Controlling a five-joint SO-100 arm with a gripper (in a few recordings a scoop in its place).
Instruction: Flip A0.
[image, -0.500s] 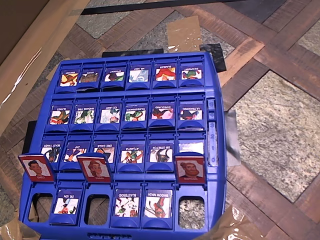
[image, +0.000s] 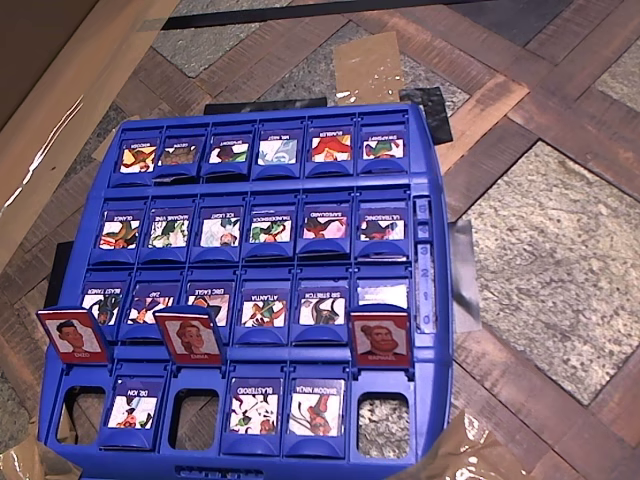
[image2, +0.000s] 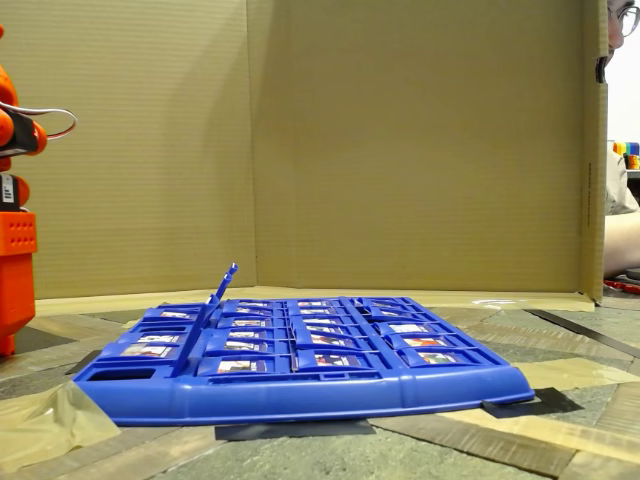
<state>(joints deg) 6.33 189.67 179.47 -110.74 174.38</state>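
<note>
Three red-bordered portrait flaps stand upright along the near row of the blue game board (image: 430, 300). A0 (image: 72, 336) is the leftmost of them, a dark-haired man's portrait, with an open slot (image: 80, 415) below it. The other two portraits stand at the middle left (image: 190, 338) and at the right (image: 381, 340). The blue DR. ION flap (image: 132, 408) lies flat between the first two. In the fixed view the raised flaps (image2: 222, 285) show edge-on, leaning over the board (image2: 300, 395). Part of the orange arm (image2: 12, 250) stands at the left edge, well away from the board.
All the other flaps lie flat, hero pictures up. The board sits on a patterned floor with tape patches (image: 368, 65). A cardboard wall (image2: 400, 140) rises behind it. A person (image2: 620, 215) sits at the right edge of the fixed view.
</note>
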